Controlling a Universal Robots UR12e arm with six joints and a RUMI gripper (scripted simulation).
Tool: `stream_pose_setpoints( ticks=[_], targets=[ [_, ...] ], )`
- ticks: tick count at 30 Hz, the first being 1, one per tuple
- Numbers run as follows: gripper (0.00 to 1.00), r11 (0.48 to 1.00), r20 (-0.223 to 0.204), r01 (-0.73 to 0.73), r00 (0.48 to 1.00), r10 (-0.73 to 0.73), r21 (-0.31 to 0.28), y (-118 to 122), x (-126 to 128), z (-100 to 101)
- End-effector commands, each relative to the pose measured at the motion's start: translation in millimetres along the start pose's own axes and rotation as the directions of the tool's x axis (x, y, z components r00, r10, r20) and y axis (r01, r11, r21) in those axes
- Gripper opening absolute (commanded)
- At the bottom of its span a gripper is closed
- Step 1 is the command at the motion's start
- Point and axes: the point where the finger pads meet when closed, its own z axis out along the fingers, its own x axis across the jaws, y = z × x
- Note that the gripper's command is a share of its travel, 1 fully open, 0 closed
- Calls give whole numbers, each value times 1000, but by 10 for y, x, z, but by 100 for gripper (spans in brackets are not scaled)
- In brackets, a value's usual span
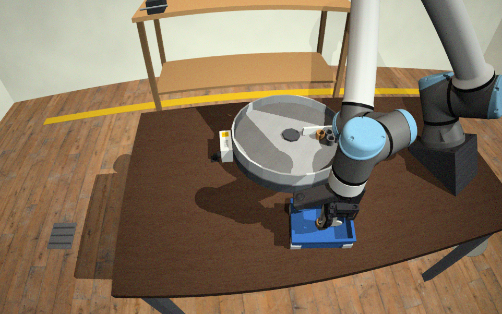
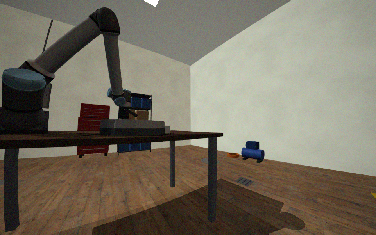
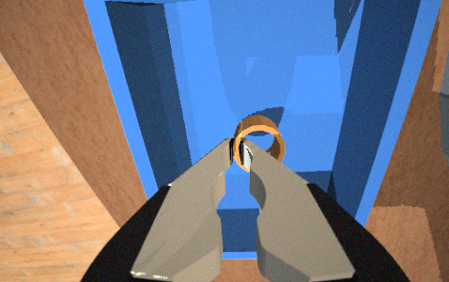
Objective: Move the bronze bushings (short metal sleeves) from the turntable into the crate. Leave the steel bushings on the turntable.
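Observation:
My gripper is shut on the wall of a bronze bushing. One fingertip is inside the ring and one outside. They are over the inside of the blue crate; the exact height above its floor is unclear. On the turntable, another bronze bushing stands by the white bar. Beside it are two steel bushings, close together near the arm's edge. The arm hides the turntable's right part. In the exterior view the fingertips and crate are hidden.
A white bar reaches across the turntable from near its dark hub. A white box stands at the turntable's left side. The turntable's raised rim is just behind the crate. The arm's base stands at the right of the table.

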Motion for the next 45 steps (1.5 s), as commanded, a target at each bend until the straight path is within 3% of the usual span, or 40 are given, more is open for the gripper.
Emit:
stream_pose_setpoints(
  ticks=[1, 45],
  targets=[
    [0, 1000, 0, 0, 1000, 0, 1, 0, 2, 5],
    [0, 1000, -1, 1, 1000, -1, -1, 4, 5, 50]
  ],
)
